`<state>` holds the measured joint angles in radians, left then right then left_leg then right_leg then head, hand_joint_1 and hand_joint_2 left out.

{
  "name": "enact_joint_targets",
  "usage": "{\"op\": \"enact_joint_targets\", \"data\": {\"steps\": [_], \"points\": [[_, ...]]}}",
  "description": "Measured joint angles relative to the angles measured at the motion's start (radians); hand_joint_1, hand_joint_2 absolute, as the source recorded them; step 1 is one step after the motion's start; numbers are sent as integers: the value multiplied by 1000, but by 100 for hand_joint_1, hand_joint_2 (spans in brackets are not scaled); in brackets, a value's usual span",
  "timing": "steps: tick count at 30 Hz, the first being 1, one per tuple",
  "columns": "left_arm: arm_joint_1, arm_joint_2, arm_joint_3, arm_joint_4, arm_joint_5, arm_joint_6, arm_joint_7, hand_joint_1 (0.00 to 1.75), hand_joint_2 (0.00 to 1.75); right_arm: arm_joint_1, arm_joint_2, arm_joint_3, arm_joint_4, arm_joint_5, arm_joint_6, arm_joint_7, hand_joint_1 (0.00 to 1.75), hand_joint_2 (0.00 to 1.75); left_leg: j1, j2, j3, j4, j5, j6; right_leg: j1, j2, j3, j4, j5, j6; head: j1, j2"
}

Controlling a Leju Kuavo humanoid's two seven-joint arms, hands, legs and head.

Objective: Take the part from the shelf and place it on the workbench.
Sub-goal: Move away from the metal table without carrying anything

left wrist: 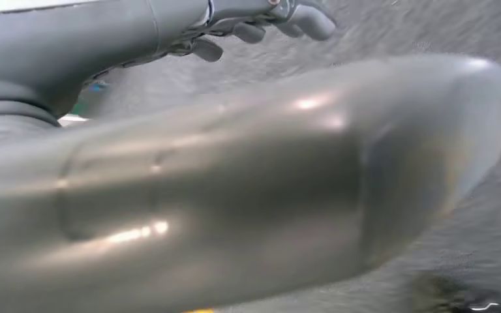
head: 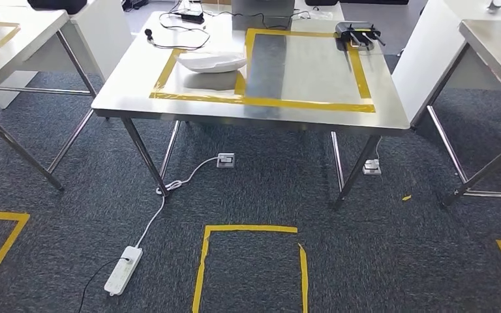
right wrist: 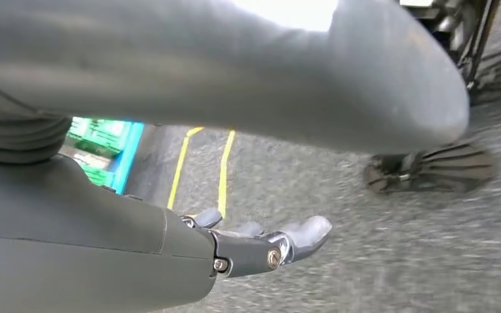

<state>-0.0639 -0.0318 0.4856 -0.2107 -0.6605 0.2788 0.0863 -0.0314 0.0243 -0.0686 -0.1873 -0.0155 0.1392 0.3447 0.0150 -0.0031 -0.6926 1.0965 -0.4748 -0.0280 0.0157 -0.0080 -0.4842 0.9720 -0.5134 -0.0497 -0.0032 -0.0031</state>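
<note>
A white part point(head: 212, 62) lies on the steel workbench point(head: 130, 98), straddling the left edge of its yellow-taped rectangle point(head: 264, 102) (a black device point(head: 357, 34) sits at the far right corner). Both the left hand point(left wrist: 261, 23) and the right hand point(right wrist: 261, 241) hang over grey carpet, fingers loosely apart and holding nothing

A robotics lab or test workshop: steel tables point(head: 169, 104) stand on grey carpet point(head: 267, 189), yellow tape point(head: 248, 229) marks squares on floor and tabletop, and a power strip point(head: 122, 269) trails cable.
</note>
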Motion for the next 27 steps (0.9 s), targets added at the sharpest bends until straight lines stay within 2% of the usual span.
{"op": "enact_joint_targets", "data": {"steps": [1, 2, 3, 4, 5, 6, 7, 8, 9, 10, 12, 13, 14, 15, 16, 17, 18, 19, 20, 21, 22, 23, 24, 25, 26, 27], "points": [[-13, 5, -7, 0, -6, -19, 17, 0, 0, 0, 0, 0, 0, 4, 0, 1, 0, 0, 0, 0, -9, 54, -57, -3, 0, -1, -17, 1, 14, -2, -2, 0], [-26, 10, -14, 0, -10, -32, 29, 0, 0, 0, 0, 1, 0, 6, 0, 2, 0, 0, 0, 0, -14, 114, -95, -7, 0, -4, -36, 5, 27, -2, -4, 0], [-39, 13, -20, 0, -13, -38, 35, 0, 0, -1, 0, 1, 0, 8, 0, 2, 0, 0, 0, 0, -13, 165, -107, -10, 0, -7, -56, 9, 39, -1, -4, 0], [-51, 15, -26, 0, -17, -44, 38, 0, 0, -3, 0, 1, 0, 9, 0, 2, 0, 0, 0, 0, -2, 195, -92, -12, 0, -9, -76, 15, 52, 1, -5, 0], [-59, 15, -32, 0, -22, -49, 39, 0, 0, -4, 0, 1, 0, 10, 0, 2, 0, 0, 0, 1, 23, 194, -61, -13, -1, -11, -97, 23, 63, 3, -5, 0], [-64, 13, -39, 0, -30, -54, 40, 0, 0, -5, 0, 1, 0, 11, 0, 2, 0, 0, 0, 1, 65, 161, -34, -13, -1, -11, -117, 32, 74, 7, -5, 0], [-68, 9, -47, 1, -40, -57, 42, 0, 0, -6, 0, 1, 0, 11, 0, 2, 0, 0, -1, 1, 120, 99, -32, -11, -1, -11, -135, 42, 83, 11, -7, 0], [-70, 5, -56, 1, -50, -59, 45, 0, 0, -6, -1, 1, 0, 10, 0, 4, 0, 0, -3, 0, 171, 28, -49, -6, -1, -11, -150, 51, 91, 16, -7, 0], [-70, 0, -65, 2, -57, -63, 50, 0, 0, -6, -1, 1, 0, 9, 0, 4, 0, 0, -5, 0, 207, -29, -72, 1, -1, -10, -159, 58, 99, 22, -7, 0], [-69, -6, -72, 3, -62, -68, 56, 0, 0, -7, -2, 1, 0, 7, 0, 5, 0, 0, -8, 0, 223, -64, -92, 9, -1, -10, -163, 61, 107, 27, -8, 0], [-61, -20, -82, 7, -64, -85, 73, 0, 0, -6, -3, 1, 0, 1, 0, 5, 0, 0, -9, 3, 215, -74, -85, 28, -3, -8, -167, 61, 121, 39, -8, 0], [-56, -27, -85, 10, -60, -94, 79, 0, 0, -4, -4, 1, 0, -2, 0, 4, 0, 0, -9, 6, 207, -74, -75, 37, -5, -5, -172, 68, 110, 47, -9, 0], [-49, -32, -86, 12, -53, -102, 82, 0, 0, -2, -4, 1, 1, -5, 0, 3, 0, 0, -6, 9, 195, -76, -63, 45, -7, -2, -180, 89, 78, 55, -8, 0], [-40, -36, -86, 13, -46, -107, 82, 0, 0, 1, -5, 1, 1, -7, 1, 4, 0, 0, -4, 11, 181, -77, -50, 50, -11, 1, -192, 127, 30, 62, -6, 0], [-31, -38, -86, 14, -41, -109, 79, 0, 0, 2, -5, 0, 1, -9, 1, 5, 0, 0, -4, 12, 165, -76, -37, 52, -14, 2, -206, 182, -27, 69, -5, 0], [-22, -40, -86, 15, -38, -109, 75, 0, 0, 3, -5, 0, 1, -11, 1, 6, 0, 0, -4, 13, 149, -75, -24, 52, -18, 3, -217, 245, -72, 74, -4, 0], [-13, -42, -86, 16, -36, -109, 72, 0, 0, 3, -5, 0, 1, -12, 0, 6, 0, 0, -3, 14, 132, -73, -11, 50, -22, 2, -221, 299, -92, 78, -3, 0], [-7, -44, -86, 17, -34, -109, 70, 0, 0, 4, -5, 0, 1, -13, 0, 7, 0, 0, -2, 15, 114, -70, 3, 48, -25, 2, -214, 332, -87, 81, -3, 0], [-2, -45, -86, 18, -32, -109, 69, 0, 0, 4, -5, 0, 1, -14, 0, 7, 0, 0, -1, 15, 96, -67, 16, 44, -28, 2, -191, 333, -62, 83, -3, 0], [0, -46, -86, 19, -33, -109, 71, 0, 0, 4, -5, 0, 1, -14, 0, 9, 0, 0, 1, 15, 78, -63, 28, 40, -31, 3, -151, 298, -31, 84, -3, 0], [2, -47, -86, 20, -36, -108, 77, 0, 0, 3, -5, 0, 1, -14, 0, 10, 0, 0, 3, 15, 64, -61, 40, 35, -33, 3, -97, 233, -18, 84, -3, 0], [3, -47, -86, 21, -41, -106, 87, 0, 0, 1, -6, 0, 1, -12, 0, 12, 0, 0, 4, 14, 53, -59, 51, 28, -31, 5, -40, 153, -23, 81, -3, 0], [4, -47, -86, 21, -46, -100, 99, 0, 0, 0, -6, 0, 1, -9, 0, 12, 0, 0, 5, 14, 47, -60, 62, 20, -28, 7, -1, 89, -35, 75, -4, 0], [5, -46, -87, 21, -49, -90, 109, 0, 0, 0, -5, 0, 1, -5, 0, 12, 0, 0, 5, 14, 45, -63, 74, 12, -24, 10, 22, 46, -50, 68, -3, 0], [7, -44, -87, 21, -48, -78, 115, 0, 0, 0, -5, 0, 1, 0, 0, 11, 0, 0, 6, 13, 45, -69, 85, 4, -19, 11, 26, 28, -53, 59, -2, 0], [9, -42, -86, 22, -43, -66, 113, 0, 0, 1, -5, 1, 1, 5, 0, 10, 0, 0, 8, 13, 45, -75, 96, -3, -18, 11, 18, 29, -43, 50, -2, 0]]}}
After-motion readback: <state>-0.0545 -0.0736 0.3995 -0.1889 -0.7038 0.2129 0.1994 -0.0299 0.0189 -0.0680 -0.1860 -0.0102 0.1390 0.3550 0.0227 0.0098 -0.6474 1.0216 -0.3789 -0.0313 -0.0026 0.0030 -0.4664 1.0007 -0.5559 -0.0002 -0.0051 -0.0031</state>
